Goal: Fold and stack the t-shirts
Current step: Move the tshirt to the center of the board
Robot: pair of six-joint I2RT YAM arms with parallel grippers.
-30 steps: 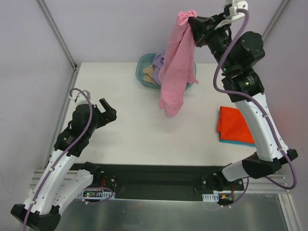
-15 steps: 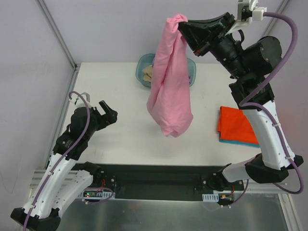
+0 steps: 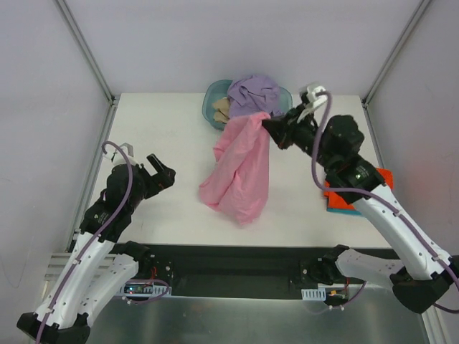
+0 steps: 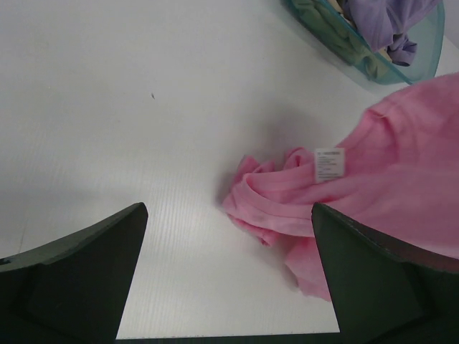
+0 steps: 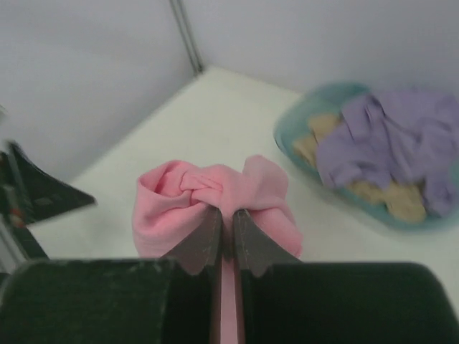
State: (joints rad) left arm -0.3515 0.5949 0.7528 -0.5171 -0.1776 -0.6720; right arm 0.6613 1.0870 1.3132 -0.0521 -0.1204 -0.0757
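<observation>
My right gripper (image 3: 269,126) is shut on a bunched corner of the pink t-shirt (image 3: 240,172), seen pinched between its fingers in the right wrist view (image 5: 215,190). The shirt hangs down and its lower part lies crumpled on the table centre, also in the left wrist view (image 4: 358,186). My left gripper (image 3: 163,170) is open and empty, left of the shirt. The lavender shirt (image 3: 252,93) and tan shirt (image 3: 221,109) lie in the teal basket (image 3: 210,99). The orange-red shirt (image 3: 381,178) lies folded on the teal shirt (image 3: 343,209) at the right, mostly hidden by my right arm.
The basket stands at the table's back centre, also in the right wrist view (image 5: 287,136). Metal frame posts (image 3: 86,50) rise at the back corners. The folded stack sits near the table's right edge.
My right gripper has come down from high above the table toward the table, carrying the pink shirt; its lower part now rests crumpled on the table. The left arm has barely moved.
</observation>
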